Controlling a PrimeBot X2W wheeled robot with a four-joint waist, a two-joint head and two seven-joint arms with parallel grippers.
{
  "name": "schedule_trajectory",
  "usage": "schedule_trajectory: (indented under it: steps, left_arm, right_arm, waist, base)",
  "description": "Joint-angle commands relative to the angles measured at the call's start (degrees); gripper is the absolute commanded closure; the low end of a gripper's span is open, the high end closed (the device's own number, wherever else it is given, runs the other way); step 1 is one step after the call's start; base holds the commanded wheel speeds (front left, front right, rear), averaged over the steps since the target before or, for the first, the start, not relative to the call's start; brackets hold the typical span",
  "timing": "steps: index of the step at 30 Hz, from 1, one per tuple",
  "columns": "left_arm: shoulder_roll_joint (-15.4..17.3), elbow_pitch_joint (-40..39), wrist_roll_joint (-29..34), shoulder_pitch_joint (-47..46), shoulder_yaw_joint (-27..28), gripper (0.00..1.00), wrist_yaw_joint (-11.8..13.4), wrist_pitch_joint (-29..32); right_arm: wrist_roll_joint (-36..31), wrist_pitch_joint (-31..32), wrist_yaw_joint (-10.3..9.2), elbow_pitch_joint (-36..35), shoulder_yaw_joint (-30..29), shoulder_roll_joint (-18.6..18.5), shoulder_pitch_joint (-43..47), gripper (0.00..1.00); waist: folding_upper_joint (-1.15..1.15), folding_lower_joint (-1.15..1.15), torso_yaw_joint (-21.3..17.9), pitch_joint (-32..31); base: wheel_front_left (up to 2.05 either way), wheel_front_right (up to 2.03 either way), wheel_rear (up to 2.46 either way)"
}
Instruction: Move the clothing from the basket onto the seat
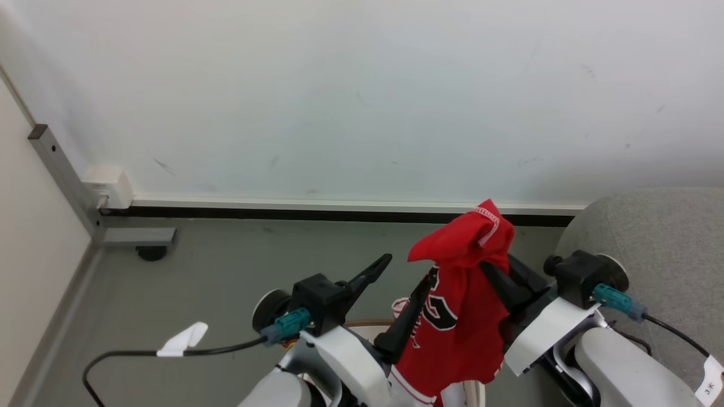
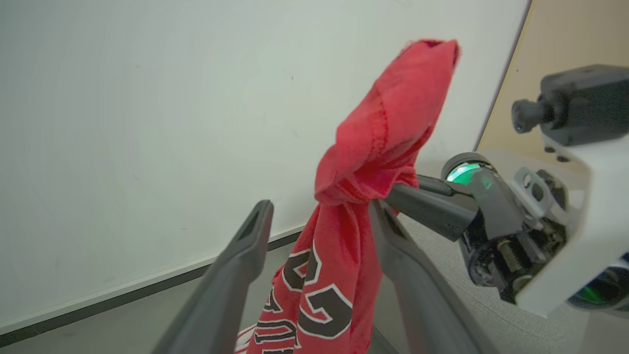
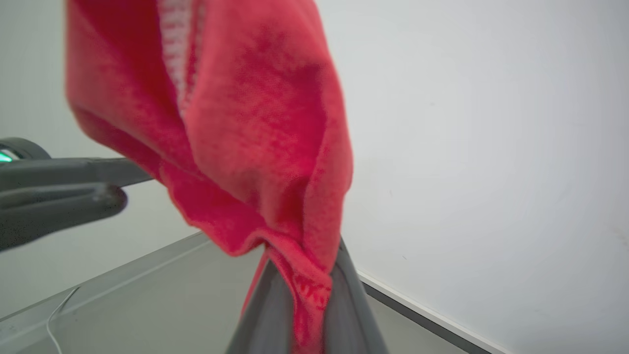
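**A:** Lower centre, the left gripper [image 1: 407, 270] has its jaws spread wide and empty. Why?

**B:** It flanks the jersey [image 1: 458, 316], probably ready to steady it.

**A:** Where's the jersey?

**B:** Mid-frame, above the basket [image 1: 367, 323]. The right gripper [image 1: 492, 268] pinches its bunched top so that it hangs clear.

**A:** Destination?

**B:** Likely the sofa [image 1: 667, 243], at the right edge.

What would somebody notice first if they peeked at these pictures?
A bright red sports jersey with black-and-white lettering dangles in the middle of the head view, pinched near its top by the robot's right hand. The left hand is wide open just beside it. A big rounded grey fabric sofa sits at the right edge, in front of a plain white wall.
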Motion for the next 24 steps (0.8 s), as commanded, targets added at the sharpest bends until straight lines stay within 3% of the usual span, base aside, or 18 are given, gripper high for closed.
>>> schedule_trajectory:
  steps: [1, 12, 24]
  left_arm:
    - [0.6, 1.3, 0.9, 0.9, -0.1, 0.00, -0.3, -1.2]
    - [0.3, 5.2, 0.5, 0.8, -0.4, 0.00, -0.3, -4.4]
    - [-0.8, 4.7, 0.8, 1.2, -2.2, 0.00, -0.3, -6.2]
  right_arm:
    - [-1.3, -0.2, -0.12, -1.0, -2.3, -0.7, 1.0, 1.00]
    - [-4.7, -0.2, -0.12, -5.1, -10.4, -3.5, 3.5, 1.00]
    - [-7.2, 3.5, -0.12, -13.6, -18.3, -7.7, 7.1, 1.00]
  waist:
    - [0.00, 0.00, -0.6, 0.1]
    - [0.00, 0.00, -5.0, 0.3]
    - [0.00, 0.00, -15.9, 2.2]
  base:
    - [0.00, 0.00, 0.00]
    - [0.00, 0.00, 0.00]
    - [0.00, 0.00, 0.00]
